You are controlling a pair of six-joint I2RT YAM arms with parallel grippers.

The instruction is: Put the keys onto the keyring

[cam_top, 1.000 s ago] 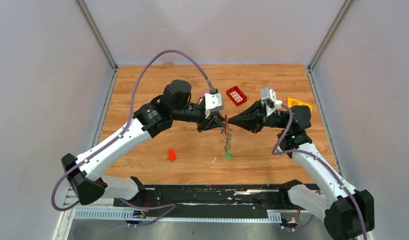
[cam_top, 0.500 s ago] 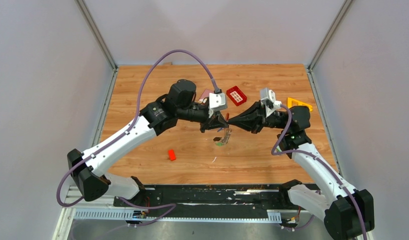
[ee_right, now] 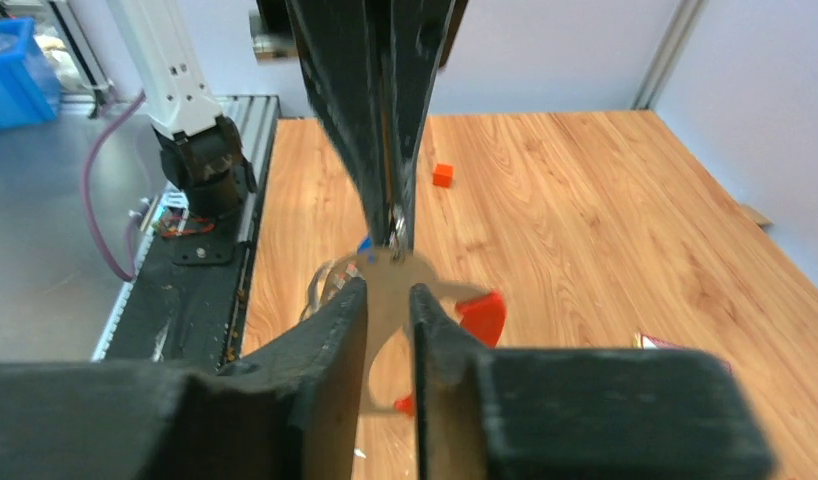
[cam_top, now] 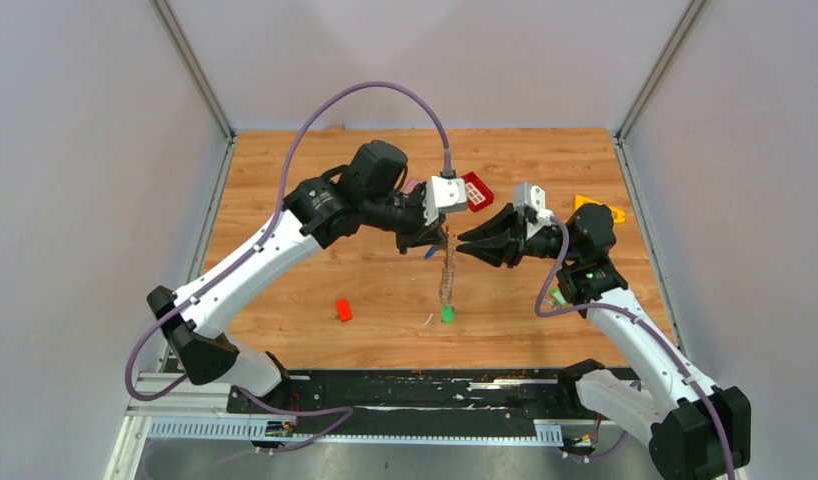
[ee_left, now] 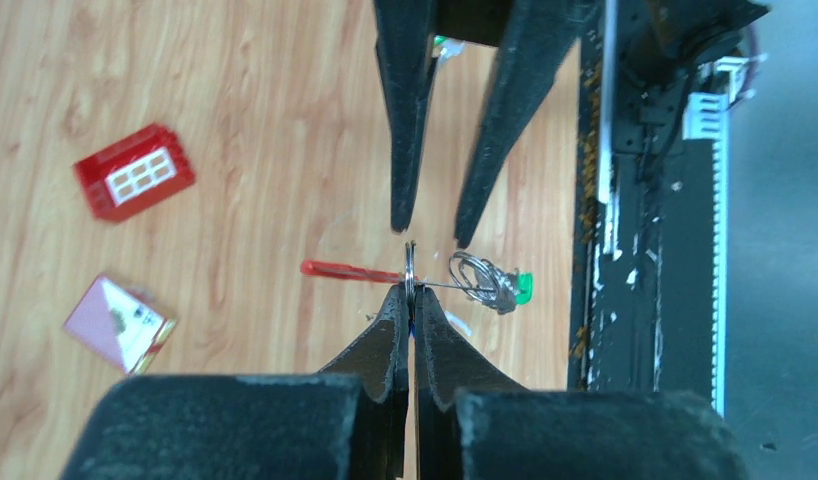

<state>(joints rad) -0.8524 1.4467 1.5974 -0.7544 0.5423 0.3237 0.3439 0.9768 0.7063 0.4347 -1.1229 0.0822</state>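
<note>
My left gripper (cam_top: 440,240) is shut on the keyring's metal ring (ee_left: 409,268) and holds it above the table. The keyring's glossy red piece (ee_left: 345,271) sticks out to one side. A chain of small rings (cam_top: 448,275) hangs below it, ending in the green-headed key (cam_top: 447,313), which also shows in the left wrist view (ee_left: 524,288). A bit of blue (ee_right: 365,243) shows by the ring. My right gripper (cam_top: 463,243) is open and faces the left one, a short way off. In the right wrist view the grey fob (ee_right: 387,300) and its red piece (ee_right: 482,315) show between and behind the open fingers (ee_right: 350,310).
A red gridded tray (cam_top: 473,191) lies behind the grippers and a pink card (ee_left: 118,322) beside it. A small red block (cam_top: 343,310) lies at front left. A yellow piece (cam_top: 600,210) lies at the right. A black rail (cam_top: 405,385) runs along the near edge.
My right gripper has opened. My left gripper has turned a little. The chain with the green key, swung up before, hangs straight down.
</note>
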